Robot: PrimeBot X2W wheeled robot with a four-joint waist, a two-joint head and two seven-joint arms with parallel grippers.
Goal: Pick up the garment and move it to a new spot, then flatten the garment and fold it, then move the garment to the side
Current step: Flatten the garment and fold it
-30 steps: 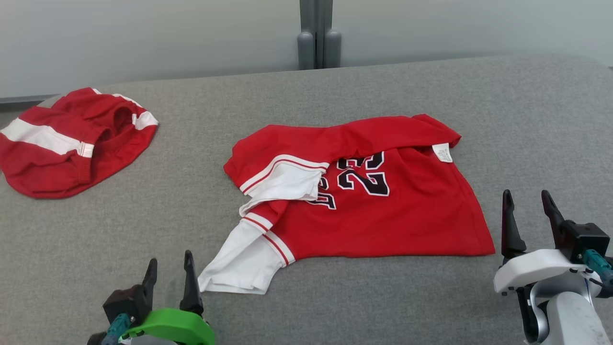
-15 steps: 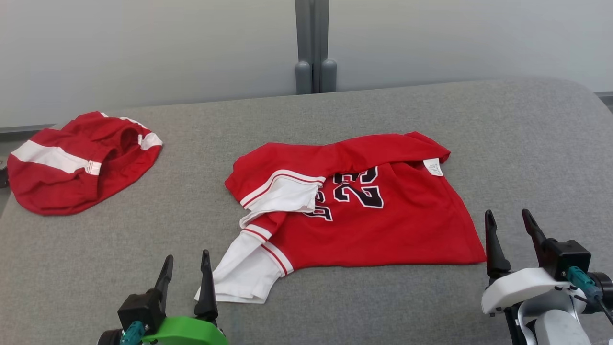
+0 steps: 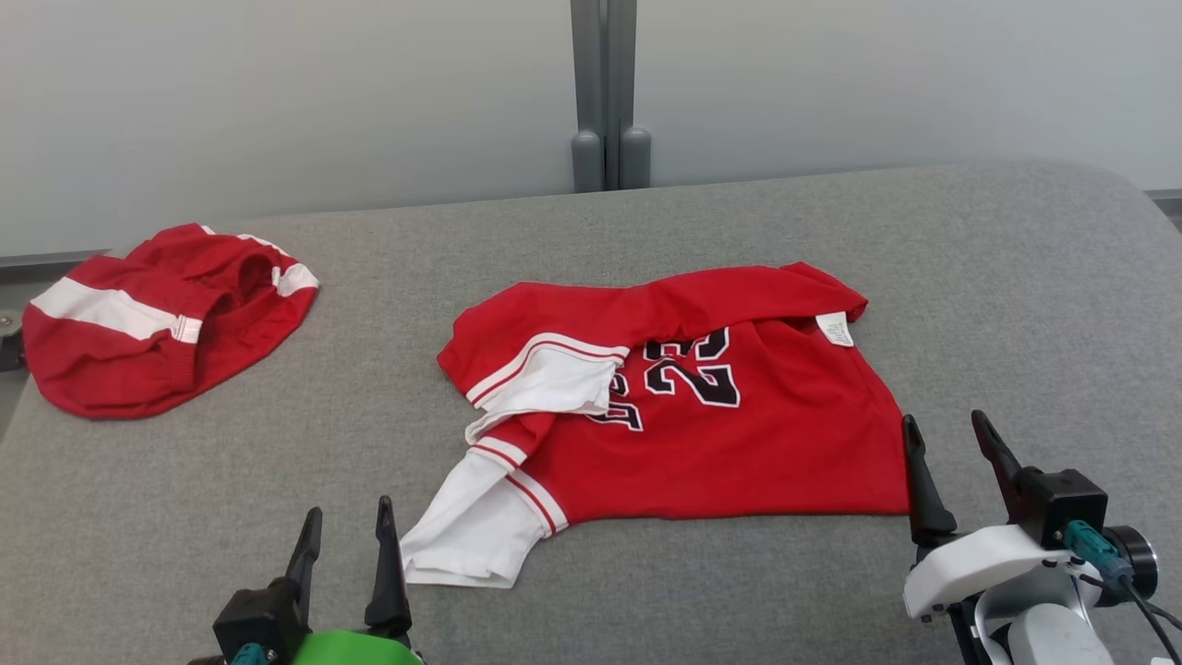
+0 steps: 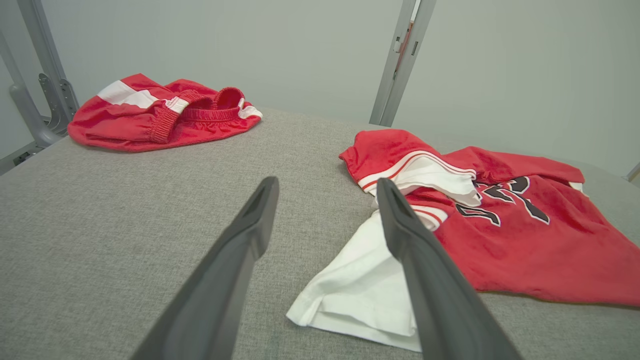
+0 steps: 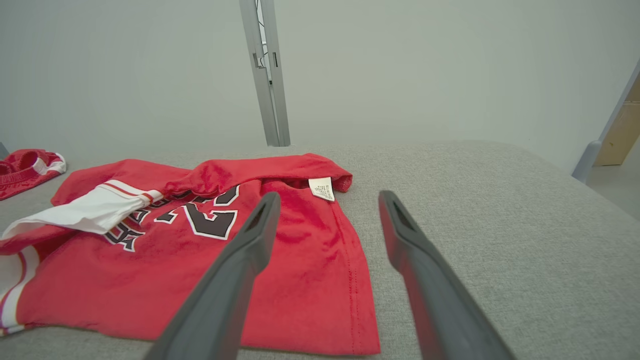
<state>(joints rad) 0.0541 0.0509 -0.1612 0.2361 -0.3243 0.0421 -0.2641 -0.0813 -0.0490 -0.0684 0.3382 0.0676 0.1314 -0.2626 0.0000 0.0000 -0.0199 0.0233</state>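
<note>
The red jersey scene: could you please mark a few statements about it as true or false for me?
1. The jersey lies crumpled on the grey table. True.
2. The left gripper is shut on the jersey. False: it is open and holds nothing.
3. The right gripper is open near the jersey's right edge. True.
4. The red shorts lie on the jersey. False: they lie apart, at the table's far left.

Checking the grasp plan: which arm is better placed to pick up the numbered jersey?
Right, narrowly. The open right claw sits at a near corner of the jersey, whose side edge runs inside its gap in the right wrist view. The open left claw faces bare table beside the white sleeve.
</note>
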